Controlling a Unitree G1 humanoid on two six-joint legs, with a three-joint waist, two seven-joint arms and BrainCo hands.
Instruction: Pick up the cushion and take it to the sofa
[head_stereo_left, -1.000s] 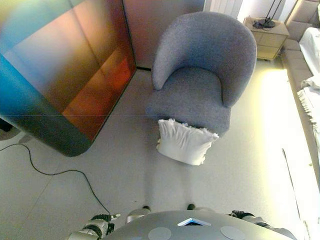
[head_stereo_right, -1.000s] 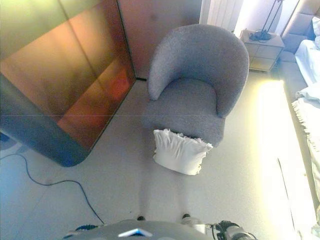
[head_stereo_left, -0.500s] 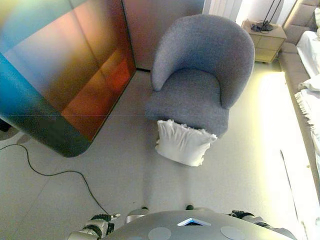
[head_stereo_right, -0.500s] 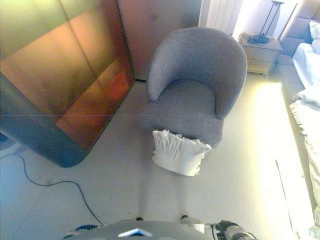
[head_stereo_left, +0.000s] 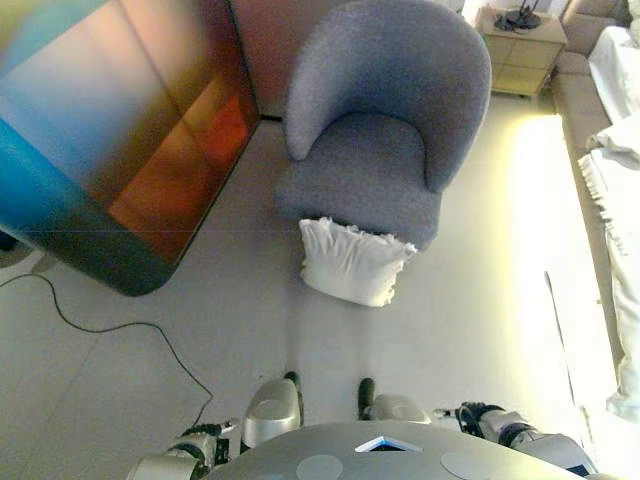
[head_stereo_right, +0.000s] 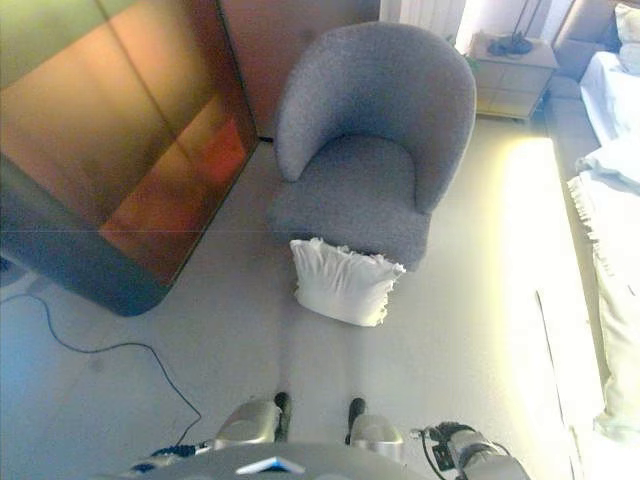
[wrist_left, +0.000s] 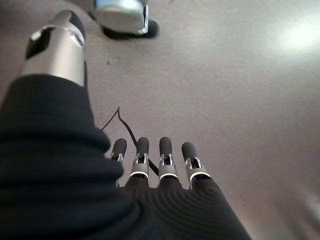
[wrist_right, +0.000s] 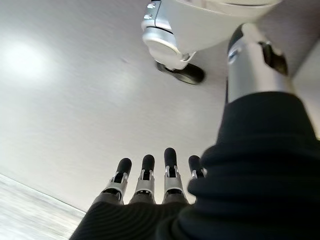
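A white ruffled cushion stands on the floor and leans against the front of a grey armchair; it also shows in the right eye view. The armchair's seat holds nothing. My left hand hangs low at my side over bare floor, fingers straight, holding nothing. My right hand hangs the same way at my other side, fingers straight and empty. Both hands are well short of the cushion.
A tall glossy brown cabinet stands to the left of the armchair. A bedside table with a lamp base is at the back right. A bed with white linen runs along the right edge.
The whole picture has shifted: the camera has moved, so armchair and cushion sit slightly higher and further left. Cushion and chair keep their places relative to each other.
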